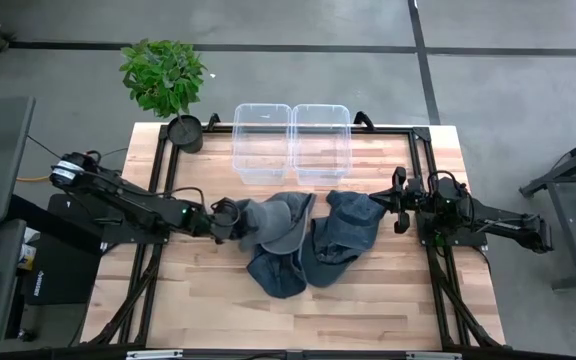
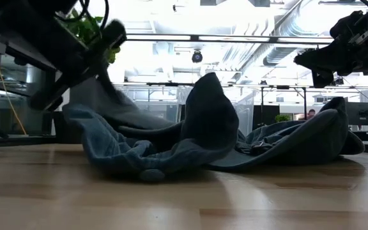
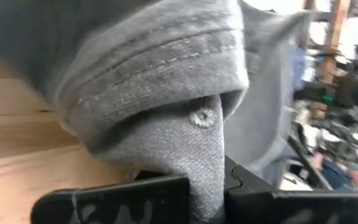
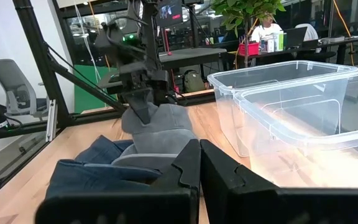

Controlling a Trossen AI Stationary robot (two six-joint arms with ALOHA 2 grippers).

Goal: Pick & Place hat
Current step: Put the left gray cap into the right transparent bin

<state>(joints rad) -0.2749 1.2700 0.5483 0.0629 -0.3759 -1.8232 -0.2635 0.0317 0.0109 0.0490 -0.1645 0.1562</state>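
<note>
Left gripper (image 1: 230, 220) clamped on grey hat (image 1: 273, 225) edge, apparently lifting it off the pile; right gripper (image 1: 400, 203) closed, empty, just beside

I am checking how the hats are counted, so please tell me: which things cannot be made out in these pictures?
- How many hats: the blue hats overlap in the high view; the gray hat covers their edges.
- Left tool in its wrist view: gray fabric fills much of the picture and hides where the fingertips meet.
- Bins in the right wrist view: cut off by the picture's edge.
</note>
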